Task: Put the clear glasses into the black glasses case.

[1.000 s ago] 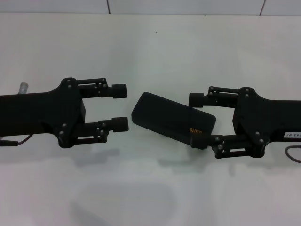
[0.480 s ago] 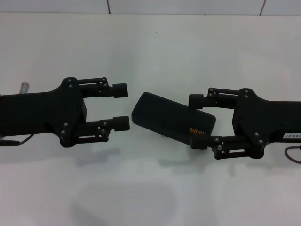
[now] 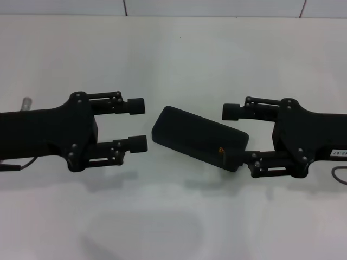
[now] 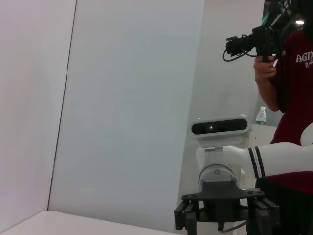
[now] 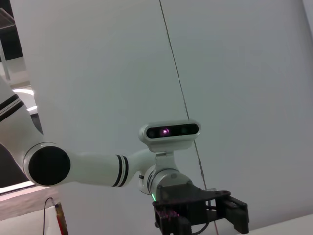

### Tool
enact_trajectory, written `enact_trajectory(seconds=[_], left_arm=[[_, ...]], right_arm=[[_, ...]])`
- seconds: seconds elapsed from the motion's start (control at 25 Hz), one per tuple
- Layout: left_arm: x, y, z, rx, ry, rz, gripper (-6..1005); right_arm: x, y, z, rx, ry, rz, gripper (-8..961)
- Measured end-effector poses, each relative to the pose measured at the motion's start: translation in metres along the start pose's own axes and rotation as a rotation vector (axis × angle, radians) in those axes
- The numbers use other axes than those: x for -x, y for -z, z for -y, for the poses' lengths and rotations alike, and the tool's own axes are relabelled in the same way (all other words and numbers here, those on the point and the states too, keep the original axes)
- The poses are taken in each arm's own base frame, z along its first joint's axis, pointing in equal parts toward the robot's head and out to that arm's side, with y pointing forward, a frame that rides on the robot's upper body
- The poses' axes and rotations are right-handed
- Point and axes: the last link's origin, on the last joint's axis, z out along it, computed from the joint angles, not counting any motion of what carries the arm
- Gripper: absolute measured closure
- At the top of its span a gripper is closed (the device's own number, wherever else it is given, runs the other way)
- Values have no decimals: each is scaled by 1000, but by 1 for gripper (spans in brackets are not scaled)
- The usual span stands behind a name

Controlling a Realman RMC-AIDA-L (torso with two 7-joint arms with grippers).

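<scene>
Near the white surface centre, the right end effector is open, not holding the shut black rectangular hard-shell case (glasses unseen); the left end effector hangs open beside it.

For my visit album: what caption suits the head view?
Closed black case on a white table, between the open left gripper and open right gripper.

Orange letters on the black glasses case are mostly hidden; only "S" can be read.
</scene>
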Motion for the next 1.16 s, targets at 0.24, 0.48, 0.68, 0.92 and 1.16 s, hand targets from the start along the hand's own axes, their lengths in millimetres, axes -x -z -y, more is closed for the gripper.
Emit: enact_trajectory(seconds=[0.24,0.48,0.68,0.92,1.16], left_arm=[[1,1,-1,-3,3,0,344],[4,1,-2,-6,19,-7,344],[5,1,-2,-11,25,-9,344],[6,1,-2,-14,25,-9,344],[6,2,-1,-23,27,-6,344]], right_arm=[[-3,2,-1,2,-7,1,170],[-5,2,-1,1,-7,2,170],[-5,2,-1,1,-4,2,170],[-4,2,-1,4,-3,3,170],[-5,2,-1,4,-3,3,170]])
